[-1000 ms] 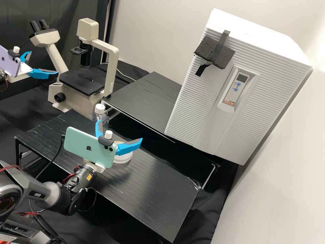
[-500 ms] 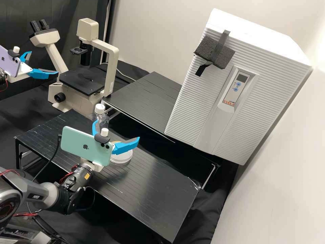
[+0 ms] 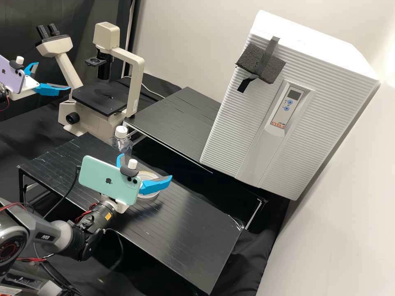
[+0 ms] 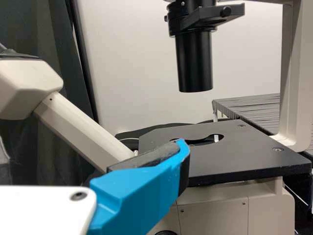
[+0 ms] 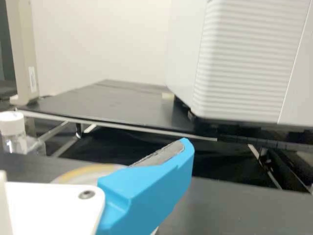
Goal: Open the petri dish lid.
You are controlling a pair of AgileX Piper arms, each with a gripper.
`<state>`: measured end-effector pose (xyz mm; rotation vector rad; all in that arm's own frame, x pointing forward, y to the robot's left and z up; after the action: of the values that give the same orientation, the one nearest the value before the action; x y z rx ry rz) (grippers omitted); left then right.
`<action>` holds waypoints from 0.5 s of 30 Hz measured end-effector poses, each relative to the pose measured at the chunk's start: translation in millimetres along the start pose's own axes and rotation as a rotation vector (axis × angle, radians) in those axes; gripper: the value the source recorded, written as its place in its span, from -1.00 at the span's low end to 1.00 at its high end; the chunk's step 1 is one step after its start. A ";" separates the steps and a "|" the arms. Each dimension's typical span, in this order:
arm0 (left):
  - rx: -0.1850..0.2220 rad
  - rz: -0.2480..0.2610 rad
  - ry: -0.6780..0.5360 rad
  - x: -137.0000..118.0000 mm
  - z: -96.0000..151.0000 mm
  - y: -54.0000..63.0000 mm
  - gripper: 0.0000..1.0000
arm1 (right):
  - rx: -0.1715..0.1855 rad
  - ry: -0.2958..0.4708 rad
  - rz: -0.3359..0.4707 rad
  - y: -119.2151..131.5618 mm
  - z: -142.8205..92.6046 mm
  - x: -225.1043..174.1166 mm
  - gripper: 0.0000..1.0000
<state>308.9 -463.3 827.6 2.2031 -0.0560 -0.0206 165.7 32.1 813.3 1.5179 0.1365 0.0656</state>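
In the high view, my right gripper [image 3: 145,167] stands open just above and beside the round petri dish [image 3: 153,194], its fingers apart with nothing seen between them. The dish is pale with a tan ring and lies on the near black bench, partly covered by that gripper. The right wrist view has a blue finger of the right gripper [image 5: 146,193] in front of the dish's tan-edged rim [image 5: 88,172]. Up at the far left of the high view, my left gripper [image 3: 53,76] is open and empty. The left wrist view shows the left gripper's finger [image 4: 142,191] before the microscope.
A clear bottle with a white cap [image 3: 121,132] stands behind the dish, near the bench's back edge. Beyond are the microscope [image 3: 135,86] at left, a second black bench [image 3: 177,123] and the large white ribbed incubator [image 3: 238,123] on it.
The right gripper first shifted a little left, then came back right and slightly lower, uncovering more of the dish's top. The left arm has kept still.
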 end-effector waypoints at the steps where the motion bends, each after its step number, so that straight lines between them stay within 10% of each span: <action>1: 0.000 0.000 0.000 0.0 0.0 0.0 1.00 | 0.000 -0.007 -0.006 -0.6 0.7 0.0 1.00; 15: 0.000 0.000 0.000 0.0 0.0 0.0 1.00 | -0.024 -0.050 -0.066 -5.5 7.5 0.7 1.00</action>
<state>308.9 -463.3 827.6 2.2031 -0.0560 -0.0206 167.1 24.5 808.2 1.4887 0.1454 -0.0230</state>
